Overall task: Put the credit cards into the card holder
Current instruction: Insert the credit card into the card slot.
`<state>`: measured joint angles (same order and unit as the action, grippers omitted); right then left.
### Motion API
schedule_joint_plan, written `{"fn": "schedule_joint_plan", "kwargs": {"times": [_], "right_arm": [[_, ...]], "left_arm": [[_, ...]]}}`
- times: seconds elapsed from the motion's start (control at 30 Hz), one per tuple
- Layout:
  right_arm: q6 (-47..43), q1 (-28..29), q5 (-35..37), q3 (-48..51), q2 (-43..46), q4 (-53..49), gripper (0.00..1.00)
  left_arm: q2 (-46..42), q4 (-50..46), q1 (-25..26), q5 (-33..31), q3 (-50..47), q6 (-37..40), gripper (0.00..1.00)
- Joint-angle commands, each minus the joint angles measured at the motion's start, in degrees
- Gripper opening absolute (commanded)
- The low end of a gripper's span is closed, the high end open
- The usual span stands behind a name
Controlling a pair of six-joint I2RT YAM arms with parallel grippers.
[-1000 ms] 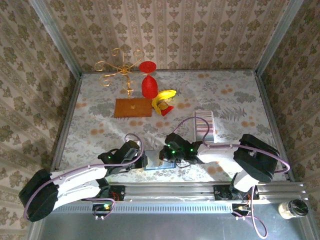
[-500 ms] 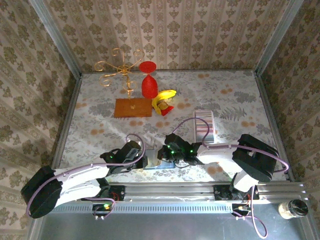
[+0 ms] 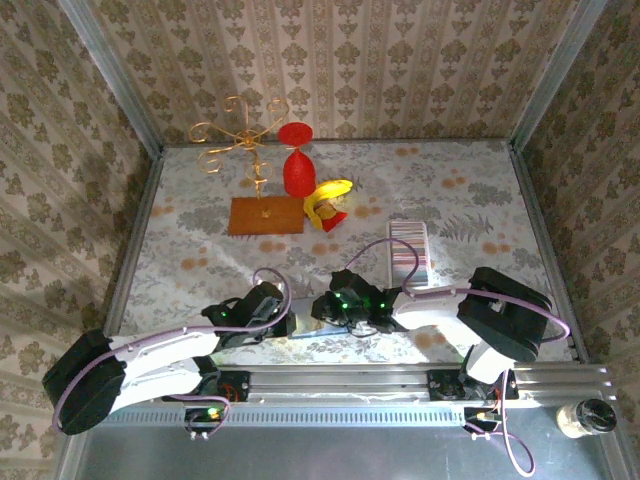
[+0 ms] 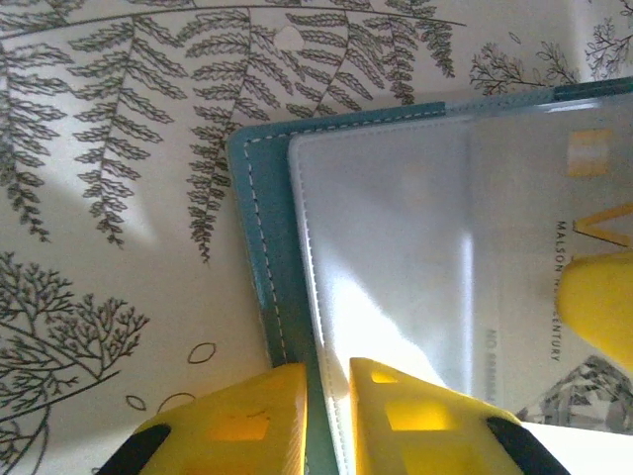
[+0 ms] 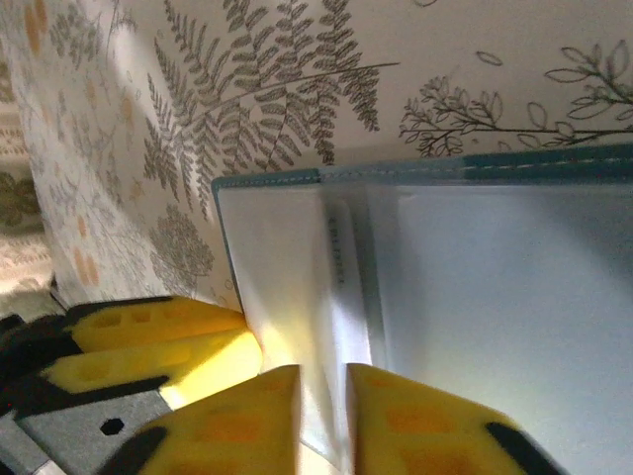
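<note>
tabletop (image 3: 190, 255): covered with a pale cloth printed with ferns and flowers.
striped tray (image 3: 410, 252): long and ribbed, lying flat right of centre, farther back than the teal pouch and well apart from both pairs of fingers.
card holder: a teal pouch (image 4: 259, 247), flat on the tabletop at the near edge, with a stitched border and a clear sheet over its face.
credit card (image 4: 584, 237): a printed card under the clear sheet, only partly seen, colour unclear.
left fingers (image 4: 295, 411): slightly open at the teal pouch's edge, the stitched border running between them.
right fingers (image 5: 285, 411): slightly open at the clear sheet, just beside the left fingers.
</note>
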<state>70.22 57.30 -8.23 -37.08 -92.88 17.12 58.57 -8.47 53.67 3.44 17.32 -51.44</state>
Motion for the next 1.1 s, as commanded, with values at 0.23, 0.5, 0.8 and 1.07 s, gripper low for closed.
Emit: {"fn": "schedule_joint_plan", "kwargs": {"times": [0.23, 0.5, 0.8, 1.07], "right_arm": [[-5.3, 0.5, 4.6, -2.8, 2.4, -14.4, 0.43], [-8.1, 0.6, 4.4, -5.8, 1.3, -19.1, 0.41], [-10.2, 1.7, 3.5, -10.5, -1.8, -20.6, 0.34], [-11.7, 1.9, 5.7, -12.3, -2.0, -26.1, 0.39]], "left_arm": [[0.8, -1.7, 0.7, -0.4, -0.5, -0.6, 0.17], [0.7, -1.7, 1.2, -0.4, -0.4, -0.5, 0.16], [0.8, -1.6, 1.2, -0.6, -0.2, -0.5, 0.16], [1.2, -1.5, 1.2, -0.6, -0.1, -0.5, 0.16]]}}
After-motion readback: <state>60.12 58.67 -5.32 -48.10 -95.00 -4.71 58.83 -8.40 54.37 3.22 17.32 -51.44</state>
